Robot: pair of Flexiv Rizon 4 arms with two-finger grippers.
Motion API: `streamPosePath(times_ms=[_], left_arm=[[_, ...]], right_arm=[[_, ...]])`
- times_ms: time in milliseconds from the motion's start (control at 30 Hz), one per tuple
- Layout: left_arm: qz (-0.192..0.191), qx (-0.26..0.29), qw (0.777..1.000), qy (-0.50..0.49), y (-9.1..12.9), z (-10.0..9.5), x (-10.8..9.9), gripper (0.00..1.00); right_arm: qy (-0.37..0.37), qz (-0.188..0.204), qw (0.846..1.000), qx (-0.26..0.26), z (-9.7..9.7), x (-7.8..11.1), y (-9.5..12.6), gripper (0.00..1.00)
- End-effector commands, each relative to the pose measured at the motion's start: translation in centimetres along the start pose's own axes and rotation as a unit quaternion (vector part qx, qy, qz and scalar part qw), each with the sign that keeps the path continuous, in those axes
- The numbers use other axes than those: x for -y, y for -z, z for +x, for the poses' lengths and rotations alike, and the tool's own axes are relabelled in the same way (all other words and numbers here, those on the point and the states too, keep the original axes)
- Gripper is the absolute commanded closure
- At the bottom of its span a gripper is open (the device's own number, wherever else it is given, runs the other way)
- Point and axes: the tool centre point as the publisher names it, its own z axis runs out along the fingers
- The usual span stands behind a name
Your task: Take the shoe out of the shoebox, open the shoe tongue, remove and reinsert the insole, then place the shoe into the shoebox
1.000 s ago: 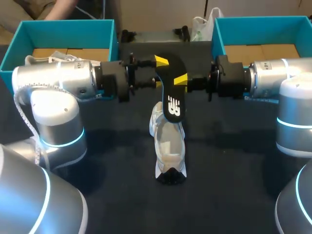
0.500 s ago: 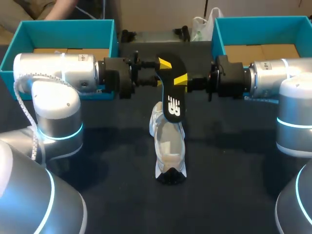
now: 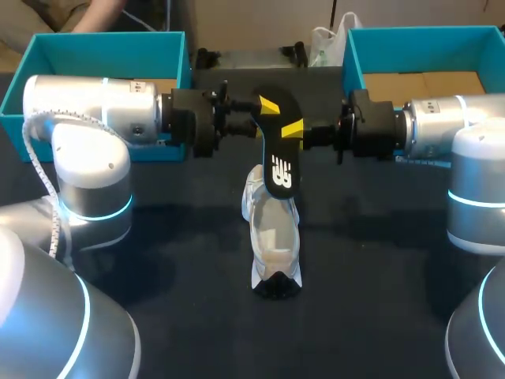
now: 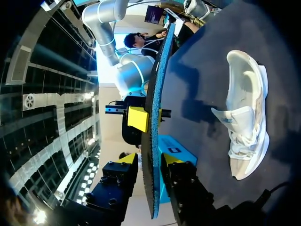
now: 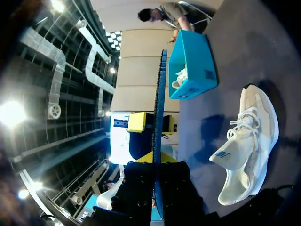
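Holding the insole [image 3: 280,170] upright over the shoe [image 3: 272,237], which stands outside the boxes on the table [image 3: 173,316], our right gripper [image 3: 297,130] is clamped on it, probably for regrasping. Whether our left gripper [image 3: 263,104] grips it, we cannot tell. Only the wrist views show the insole edge-on and the shoe's side with its laces.

The dark table [image 3: 173,268] spreads under the left gripper [image 3: 259,112] and right gripper [image 3: 297,133]. Beyond them sits a grey panel with black ends [image 3: 237,69], a white bag [image 3: 323,46] beside it.
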Motion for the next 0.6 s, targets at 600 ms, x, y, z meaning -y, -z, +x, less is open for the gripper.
streamPosePath(times_ms=[600], left_arm=[[0.006,0.002,1.0,-0.006,-0.25,0.17,0.61,1.0]], right_arm=[[0.0,-0.001,1.0,0.001,0.03,0.08,-0.17,1.0]])
